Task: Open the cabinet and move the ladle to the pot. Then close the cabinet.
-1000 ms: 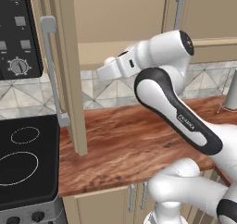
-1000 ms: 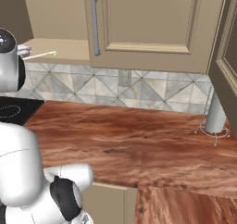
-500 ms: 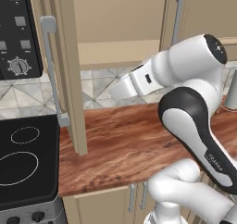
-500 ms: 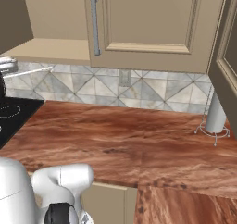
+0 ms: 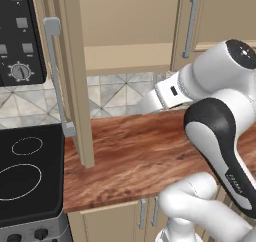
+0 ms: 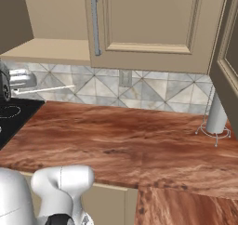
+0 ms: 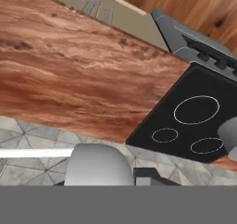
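The cabinet stands open: its left door [image 5: 75, 71] juts out toward me with a long silver handle [image 5: 56, 76], and the bare shelf [image 5: 125, 56] shows behind it. Its right door [image 6: 144, 19] is closed. My gripper [image 5: 148, 104] hangs below the shelf, over the back of the counter, shut on the ladle. The ladle's thin pale handle [image 6: 46, 89] sticks out level along the tiled wall, and it crosses the lower left of the hand view as a white rod [image 7: 32, 152]. A grey rounded shape [image 7: 229, 135] sits at the cooktop's edge; I cannot tell whether it is the pot.
A black cooktop [image 5: 30, 171] lies left of the wooden counter [image 5: 140, 151], with a dark control panel [image 5: 20, 36] above it. A grey cylinder on a wire stand [image 6: 216, 119] sits at the counter's far right, beside a closed cabinet door [image 6: 228, 56].
The hand has come down from shelf height to just above the counter's back, carrying the ladle with it. The arm has swung, but its bulk still fills the lower left of the right base view.
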Motion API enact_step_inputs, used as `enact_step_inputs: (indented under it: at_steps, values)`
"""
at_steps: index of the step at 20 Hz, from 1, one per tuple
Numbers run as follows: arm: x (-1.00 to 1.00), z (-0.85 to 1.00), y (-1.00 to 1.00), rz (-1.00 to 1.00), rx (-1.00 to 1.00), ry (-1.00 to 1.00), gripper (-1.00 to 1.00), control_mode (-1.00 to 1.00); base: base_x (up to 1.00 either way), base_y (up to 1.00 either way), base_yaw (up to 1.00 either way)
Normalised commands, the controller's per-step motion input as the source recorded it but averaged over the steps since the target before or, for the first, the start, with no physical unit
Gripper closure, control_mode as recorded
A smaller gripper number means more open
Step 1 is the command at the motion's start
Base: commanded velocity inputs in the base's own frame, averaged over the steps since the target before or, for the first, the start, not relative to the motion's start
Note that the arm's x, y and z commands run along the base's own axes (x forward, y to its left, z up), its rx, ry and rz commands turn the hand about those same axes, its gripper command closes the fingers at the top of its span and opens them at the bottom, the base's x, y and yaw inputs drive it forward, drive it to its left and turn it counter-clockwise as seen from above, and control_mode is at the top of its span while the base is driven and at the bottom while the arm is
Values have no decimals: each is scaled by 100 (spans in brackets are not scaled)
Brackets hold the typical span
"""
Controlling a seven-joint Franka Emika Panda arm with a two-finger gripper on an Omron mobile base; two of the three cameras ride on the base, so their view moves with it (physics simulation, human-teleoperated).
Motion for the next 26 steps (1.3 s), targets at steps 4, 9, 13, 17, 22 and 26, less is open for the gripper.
enact_step_inputs:
  at_steps: [4, 9, 13, 17, 22, 26]
  values:
    - [0, -42, -73, -22, 0, 1, 100, -100, 0, 0, 0]
    - [2, -66, -80, -23, 0, 3, 100, -100, 0, 0, 0]
    - [21, -68, -55, -17, 0, 5, 100, -100, 0, 0, 0]
    - [39, -44, -28, -11, 0, 8, 100, -100, 0, 0, 0]
    - [30, -19, -2, -9, 0, 8, 100, -100, 0, 0, 0]
    - [0, -1, 0, 0, 0, -2, 100, -100, 0, 0, 0]
